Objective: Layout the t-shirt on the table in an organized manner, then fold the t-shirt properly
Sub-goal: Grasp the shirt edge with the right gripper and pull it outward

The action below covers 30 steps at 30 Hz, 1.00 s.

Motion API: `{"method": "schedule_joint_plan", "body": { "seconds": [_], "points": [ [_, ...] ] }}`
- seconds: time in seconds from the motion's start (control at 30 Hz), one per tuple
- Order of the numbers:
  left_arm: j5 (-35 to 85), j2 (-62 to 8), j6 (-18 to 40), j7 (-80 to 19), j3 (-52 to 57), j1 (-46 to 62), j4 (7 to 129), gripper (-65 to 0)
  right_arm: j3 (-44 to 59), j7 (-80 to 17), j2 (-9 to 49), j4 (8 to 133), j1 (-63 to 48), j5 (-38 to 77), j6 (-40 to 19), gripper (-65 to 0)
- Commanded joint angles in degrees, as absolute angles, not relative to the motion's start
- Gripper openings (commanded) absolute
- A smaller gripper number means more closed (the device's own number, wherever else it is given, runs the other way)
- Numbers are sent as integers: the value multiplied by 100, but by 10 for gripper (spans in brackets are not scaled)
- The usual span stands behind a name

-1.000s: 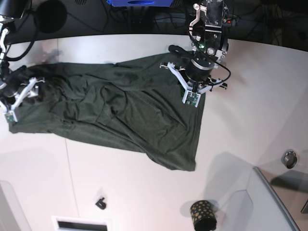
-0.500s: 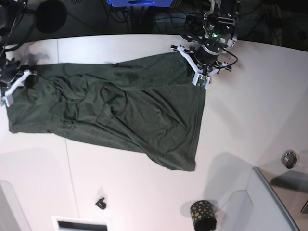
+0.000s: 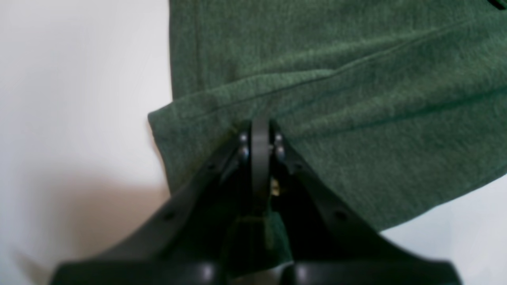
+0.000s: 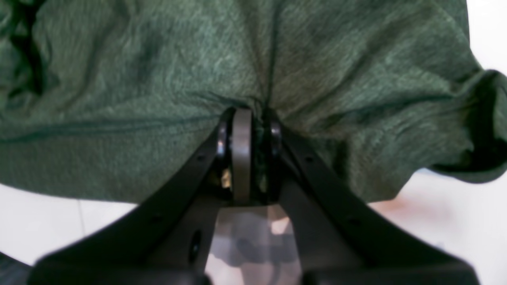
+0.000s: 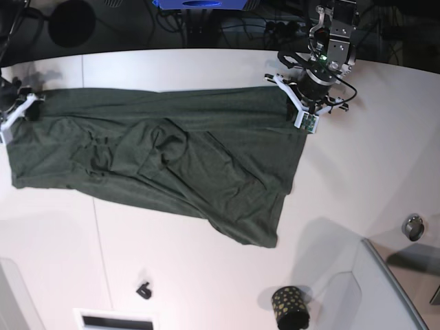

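The dark green t-shirt [image 5: 172,158] lies spread across the white table [image 5: 206,275], its far edge pulled nearly straight and its near part creased and slanting to a corner at the front right. In the base view my left gripper [image 5: 301,111] is at the shirt's far right corner. The left wrist view shows that left gripper [image 3: 259,124] shut on the shirt's hem [image 3: 356,79]. My right gripper [image 5: 17,110] sits at the far left corner. Seen from the right wrist, the right gripper [image 4: 253,114] has its jaws closed on a bunched pinch of the cloth [image 4: 138,79].
A black gold-dotted cup [image 5: 290,307] stands near the front right beside a grey raised panel [image 5: 388,292]. A small black object [image 5: 144,290] and a white slot [image 5: 113,320] lie at the front left. A metal ring [image 5: 413,227] is at the right.
Both grippers have moved toward the far edge and apart, drawing the shirt's far edge straight. The right gripper has closed on the cloth.
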<state>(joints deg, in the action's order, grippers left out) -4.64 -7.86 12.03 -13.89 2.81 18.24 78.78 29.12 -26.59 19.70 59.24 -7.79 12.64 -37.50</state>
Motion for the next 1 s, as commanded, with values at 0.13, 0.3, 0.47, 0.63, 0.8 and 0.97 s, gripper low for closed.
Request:
{"method": "schedule_joint_plan", "body": {
  "seconds": [0.13,0.3,0.47,0.63,0.8,0.97],
  "points": [
    [-567,-901,1156,-1596,303,1842,7908,-650,2923,-2914,2149,6536,-1165,1068,-3688,-603],
    [-567,-884,1156,-1604,523,1895,8356,-650,2923,-2914,2149,7134,-1376,1068,-3697,-602],
    [-558,-866,1174,-2079,734,1903,9209,-650,2923,-3196,2079,8004,-1411,1077,-3767,-600],
    [-558,-505,1182,-2431,673,1868,9763,-650,2905,-3327,1895,8716,-1147,1068,-4000,-594],
    [-558,-75,1182,-2413,400,1745,9235,-650,1859,-3327,2026,8585,-541,1059,-4000,-348],
    [-558,-66,1165,-2237,207,1692,8637,-650,690,-3319,2000,8549,31,444,-4000,-230]
  ]
}}
